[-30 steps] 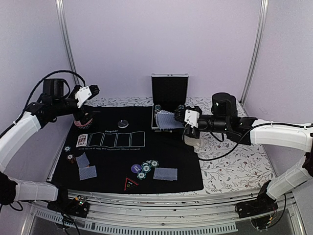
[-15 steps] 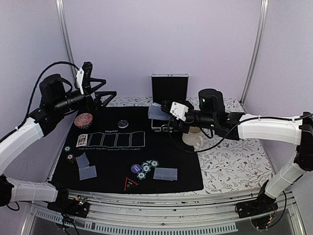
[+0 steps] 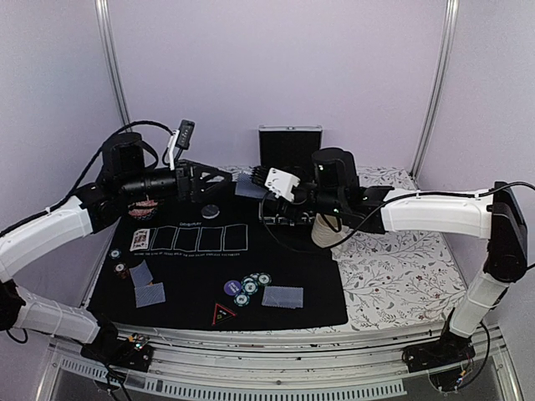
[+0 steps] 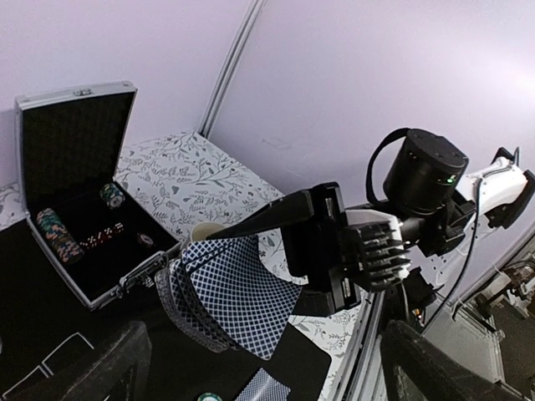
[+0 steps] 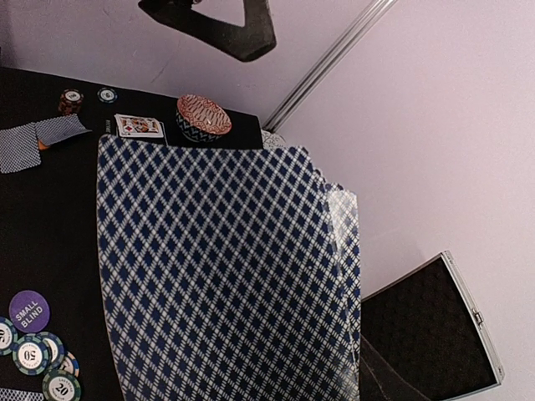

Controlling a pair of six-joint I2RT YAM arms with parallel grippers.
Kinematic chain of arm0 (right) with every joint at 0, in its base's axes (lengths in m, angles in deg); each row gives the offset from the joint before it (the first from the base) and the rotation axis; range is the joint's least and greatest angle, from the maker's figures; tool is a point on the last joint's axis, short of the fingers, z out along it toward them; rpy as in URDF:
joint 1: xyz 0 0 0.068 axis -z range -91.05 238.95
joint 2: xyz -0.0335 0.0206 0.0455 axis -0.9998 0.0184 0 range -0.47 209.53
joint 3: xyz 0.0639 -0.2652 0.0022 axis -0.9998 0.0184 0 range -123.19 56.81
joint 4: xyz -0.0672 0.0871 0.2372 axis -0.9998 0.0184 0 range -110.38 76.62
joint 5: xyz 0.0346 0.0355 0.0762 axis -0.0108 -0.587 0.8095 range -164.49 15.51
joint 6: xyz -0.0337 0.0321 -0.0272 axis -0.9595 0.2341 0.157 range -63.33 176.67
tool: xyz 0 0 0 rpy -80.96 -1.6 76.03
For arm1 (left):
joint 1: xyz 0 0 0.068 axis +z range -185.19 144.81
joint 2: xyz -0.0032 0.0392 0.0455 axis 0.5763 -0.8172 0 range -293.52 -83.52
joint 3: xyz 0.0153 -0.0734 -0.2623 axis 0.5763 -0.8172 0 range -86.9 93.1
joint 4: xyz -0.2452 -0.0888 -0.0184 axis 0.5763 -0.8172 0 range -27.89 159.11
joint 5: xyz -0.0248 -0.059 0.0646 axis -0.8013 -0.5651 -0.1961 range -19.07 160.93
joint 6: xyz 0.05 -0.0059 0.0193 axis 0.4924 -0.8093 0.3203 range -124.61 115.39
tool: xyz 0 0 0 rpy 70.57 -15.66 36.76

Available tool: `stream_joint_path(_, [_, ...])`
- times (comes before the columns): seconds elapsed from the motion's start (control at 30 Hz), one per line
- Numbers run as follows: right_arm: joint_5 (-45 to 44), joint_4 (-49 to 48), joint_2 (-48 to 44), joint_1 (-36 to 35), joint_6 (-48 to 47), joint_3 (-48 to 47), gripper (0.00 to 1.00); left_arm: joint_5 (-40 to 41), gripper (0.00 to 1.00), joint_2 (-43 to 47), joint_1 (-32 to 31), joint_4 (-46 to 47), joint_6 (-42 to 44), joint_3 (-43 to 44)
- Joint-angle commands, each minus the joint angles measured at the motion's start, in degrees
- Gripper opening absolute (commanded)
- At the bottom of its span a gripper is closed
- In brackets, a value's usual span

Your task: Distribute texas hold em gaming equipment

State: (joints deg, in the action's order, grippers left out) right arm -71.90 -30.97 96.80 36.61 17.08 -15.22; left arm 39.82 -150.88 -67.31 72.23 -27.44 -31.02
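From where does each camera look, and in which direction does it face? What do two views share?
Top external: high behind the bases, facing down over the black mat; both arms show, left end effector open, right end effector gripping.
Left wrist: faces the right end effector and its card fan; own fingers frame the bottom corners.
Right wrist: looks over the card fan toward the mat; own fingers hidden.
Shared: both wrist views show the card fan.

Left arm (image 3: 50, 234) stretches to the right, forearm roughly level. Left gripper (image 3: 216, 180): jaws spread wide, nothing between them. Right arm (image 3: 430, 213) stretches to the left. Right gripper (image 3: 259, 179): clamped on a fan of playing cards (image 3: 247, 185), held aloft. The grippers face each other, near but apart.
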Motion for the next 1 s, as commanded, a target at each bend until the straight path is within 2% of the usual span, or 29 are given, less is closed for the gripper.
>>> stream_joint_path(0.0, [-1.65,-0.36,2.18,-1.07,0.5,-3.33,0.52,10.15,0.98,-3.76,-2.69,-5.99,-1.97,3.49])
stream_joint_path(0.27, [-1.01,-0.22,3.27,-1.88,0.04,-4.09,0.52,16.29,0.97,-12.86,-3.73,-13.38,-1.26,9.06])
stream_joint_path(0.4, [-1.01,-0.28,2.94,-1.89,0.04,-3.51,0.52,14.87,0.88,-14.58,-3.83,-16.45,-1.51,11.42])
stream_joint_path(0.67, [-0.99,-0.57,2.79,-1.85,-0.04,-2.94,0.52,13.87,0.74,-13.26,-3.83,-17.8,-0.13,10.32])
stream_joint_path(0.8, [-0.92,-0.57,2.72,-1.89,-0.29,-2.94,0.53,15.12,0.75,-12.67,-3.83,-19.86,1.25,11.4])
stream_joint_path(0.97, [-0.49,-0.64,2.9,-1.84,-0.33,-3.1,0.53,13.7,0.86,-11.94,-3.81,-19.2,1.87,12.14])
